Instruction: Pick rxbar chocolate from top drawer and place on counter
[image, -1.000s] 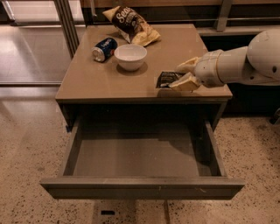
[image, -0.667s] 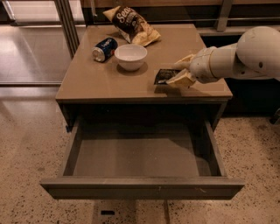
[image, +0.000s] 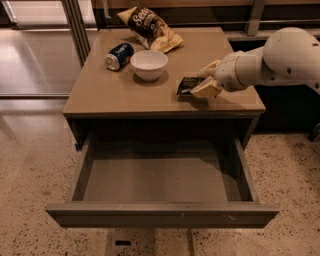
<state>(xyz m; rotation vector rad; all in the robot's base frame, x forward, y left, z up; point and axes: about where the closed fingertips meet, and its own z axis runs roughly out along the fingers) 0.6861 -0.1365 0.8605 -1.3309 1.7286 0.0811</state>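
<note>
- Over the right half of the worktop (image: 115, 95), near its front edge, I have the claw (image: 201, 81) coming in from the right on the white arm (image: 280, 55); it sits low, just above the surface or on it, can't tell which
- rxbar chocolate (image: 187, 85) is at the claw tips, black wrapper poking out to the left; the two tan fingers (image: 204, 91) flank it, starting to open, so I read the claw as letting go of the bar; it touches nothing else
- top drawer (image: 162, 216) stands wide open below, bare bottom showing; pick looks done to me, step in hand is the set-down
- doing it well, my call: lower until the bar lies flat on the worktop before letting go; part the fingers only a little, then lift straight up so the wrapper doesn't drag; stay back from the front edge, or the bar could slide off into the open drawer
- white bowl (image: 149, 64) is near on the left, not touching; blue can (image: 119, 55) on its side beside the bowl; chip bag (image: 150, 29) at the back; both well apart from the claw
</note>
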